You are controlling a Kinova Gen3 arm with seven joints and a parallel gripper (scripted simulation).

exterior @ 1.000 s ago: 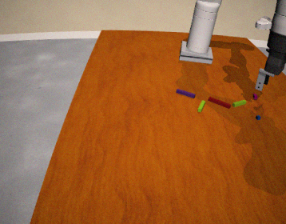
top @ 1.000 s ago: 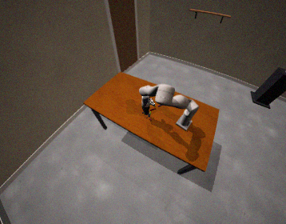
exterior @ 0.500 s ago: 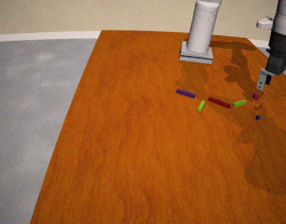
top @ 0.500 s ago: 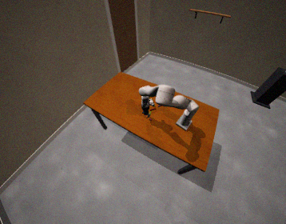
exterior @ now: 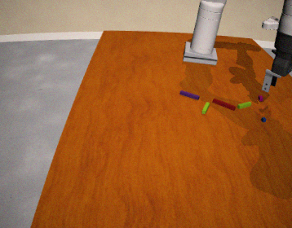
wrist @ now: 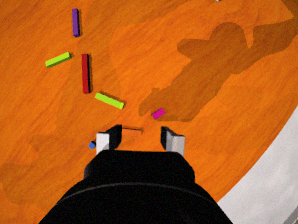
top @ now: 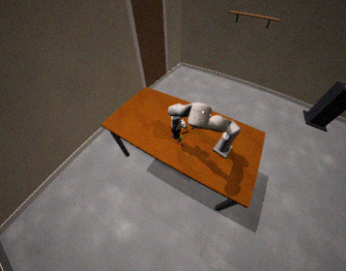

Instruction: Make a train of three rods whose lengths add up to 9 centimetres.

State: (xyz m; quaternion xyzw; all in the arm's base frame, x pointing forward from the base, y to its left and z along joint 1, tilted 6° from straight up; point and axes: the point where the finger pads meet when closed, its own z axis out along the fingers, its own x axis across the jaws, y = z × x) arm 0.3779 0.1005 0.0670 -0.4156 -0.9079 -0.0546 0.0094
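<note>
My gripper (top: 177, 138) (exterior: 270, 85) (wrist: 141, 133) is open, with nothing between its fingers, above the table. A magenta rod (exterior: 260, 98) (wrist: 158, 114) lies just ahead of the fingers in the wrist view. A small blue rod (exterior: 263, 120) (wrist: 92, 145) lies beside the left finger there. A lime rod (exterior: 244, 105) (wrist: 109, 100) lies angled near one end of the red rod (exterior: 223, 104) (wrist: 86, 73). Another lime rod (exterior: 205, 107) (wrist: 58, 59) lies beyond the red one, turned across it. A purple rod (exterior: 189, 95) (wrist: 76, 22) lies farthest from the gripper. All lie flat and apart.
The wooden table (top: 138, 113) (exterior: 129, 155) (wrist: 30, 107) carries the arm's base (top: 222, 149) (exterior: 201, 58), behind the rods in the exterior view. Arm shadows fall across the table. The table's curved-looking edge shows at the wrist view's lower right.
</note>
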